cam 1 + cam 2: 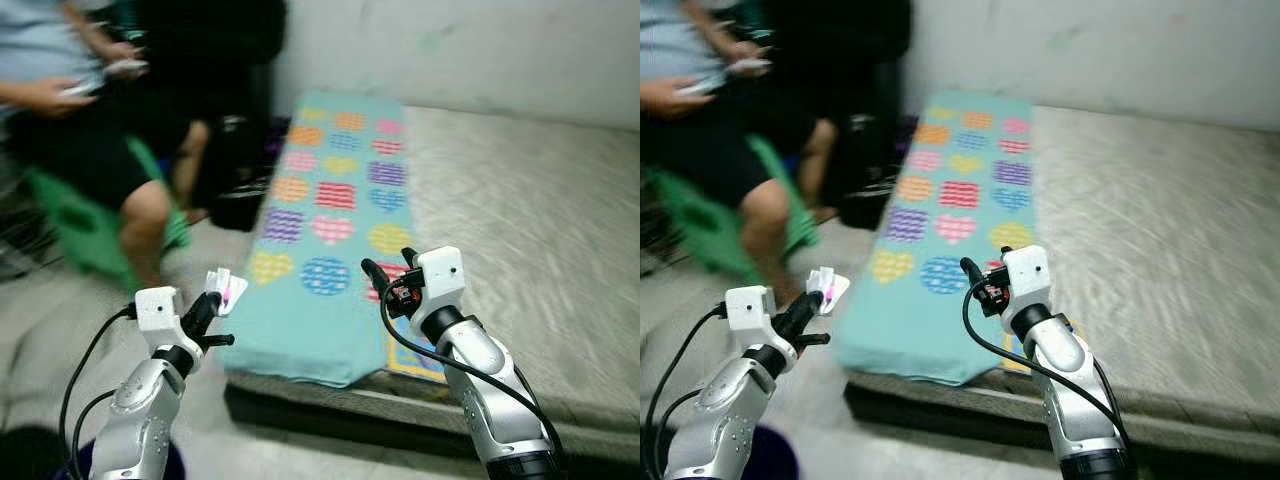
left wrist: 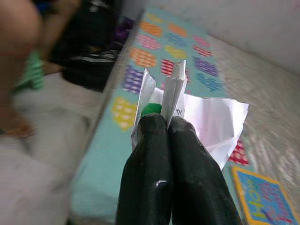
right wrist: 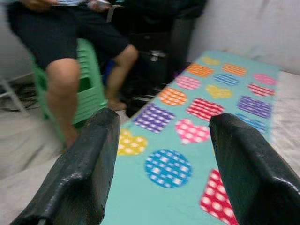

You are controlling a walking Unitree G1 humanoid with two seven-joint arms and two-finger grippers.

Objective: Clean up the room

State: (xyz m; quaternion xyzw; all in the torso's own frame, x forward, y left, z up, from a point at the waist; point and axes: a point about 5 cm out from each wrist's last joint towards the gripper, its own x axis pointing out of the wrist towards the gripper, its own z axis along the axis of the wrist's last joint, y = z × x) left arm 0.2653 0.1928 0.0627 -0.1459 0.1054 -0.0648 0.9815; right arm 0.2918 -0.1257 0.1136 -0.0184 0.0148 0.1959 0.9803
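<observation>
My left gripper (image 1: 212, 305) is clamped on a crumpled white paper scrap (image 2: 206, 119), held in the air just off the mattress (image 1: 540, 220) edge, over the floor. My right gripper (image 3: 161, 154) hovers with jaws wide, holding nothing, above the teal blanket (image 1: 320, 250) with coloured hearts. A person (image 1: 90, 130) sits on a green stool (image 3: 91, 89) beside the mattress.

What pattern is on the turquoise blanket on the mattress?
Turquoise blanket: rows of multicoloured checked hearts, circles and rectangles; clearest in the right wrist view.
</observation>
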